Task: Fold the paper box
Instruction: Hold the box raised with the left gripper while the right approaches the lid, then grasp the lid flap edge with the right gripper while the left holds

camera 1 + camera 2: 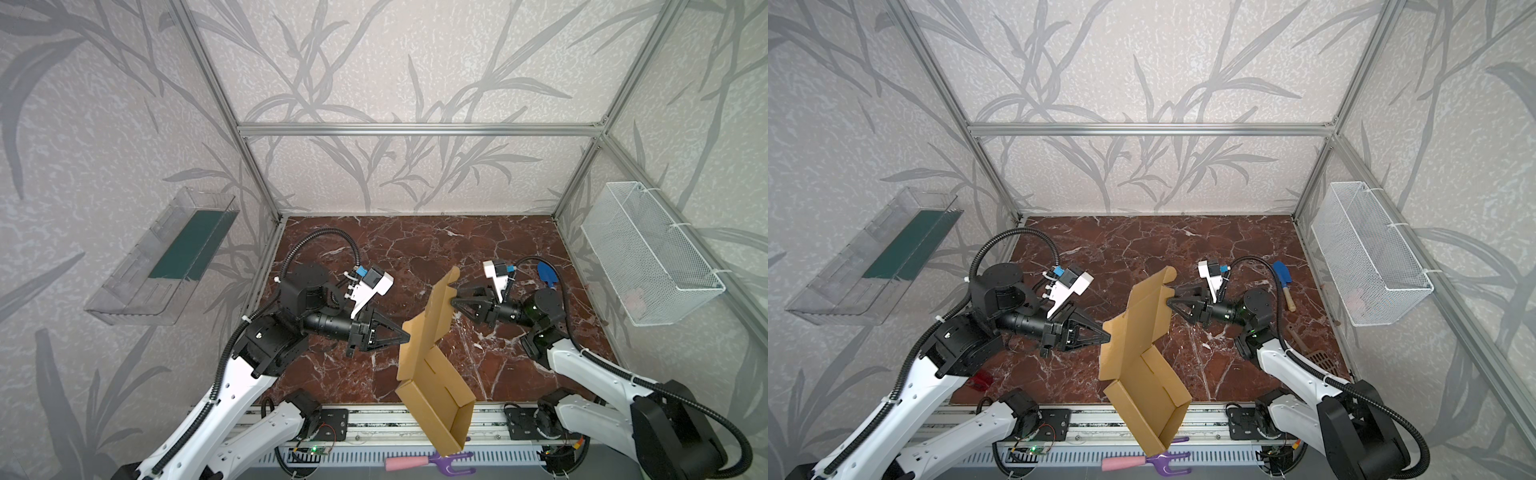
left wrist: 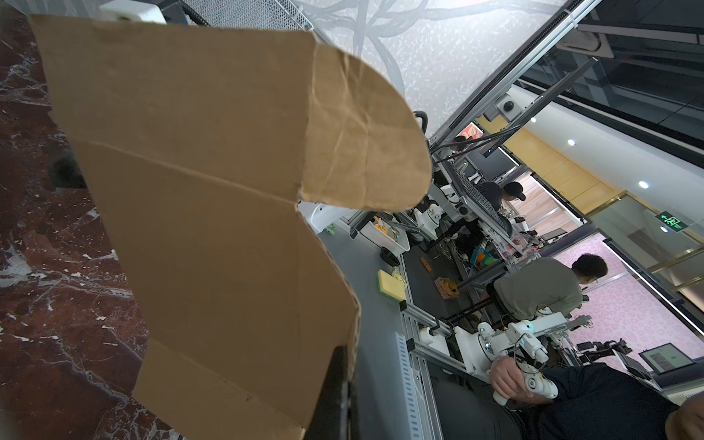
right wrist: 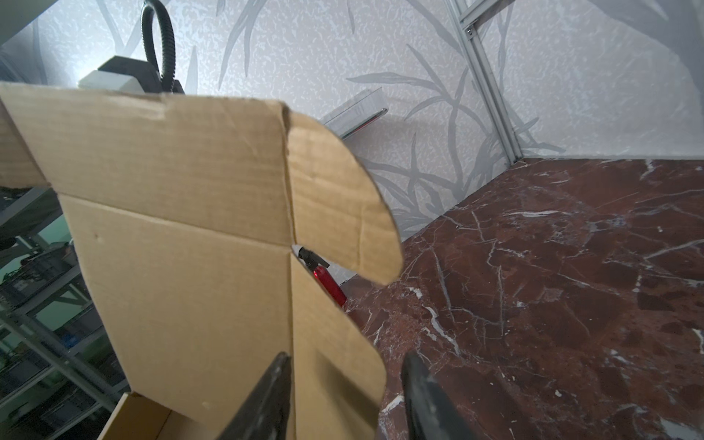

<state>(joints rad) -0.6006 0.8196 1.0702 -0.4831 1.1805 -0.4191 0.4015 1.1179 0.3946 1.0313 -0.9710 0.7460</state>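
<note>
Tan-brown corrugated die-cut paper box (image 1: 434,376) held aloft, tilted, between both arms above dark red marble-patterned tabletop (image 1: 415,249). Shallow tray end hangs over aluminium front rail (image 1: 374,419); lid panel with rounded tab (image 2: 362,133) points up. Black left gripper (image 1: 405,337) pressed together, pinching lid panel's left edge. Black right gripper (image 1: 454,300) spread, lid's side flap edge between jaws; whether they touch it, cannot tell.
</note>
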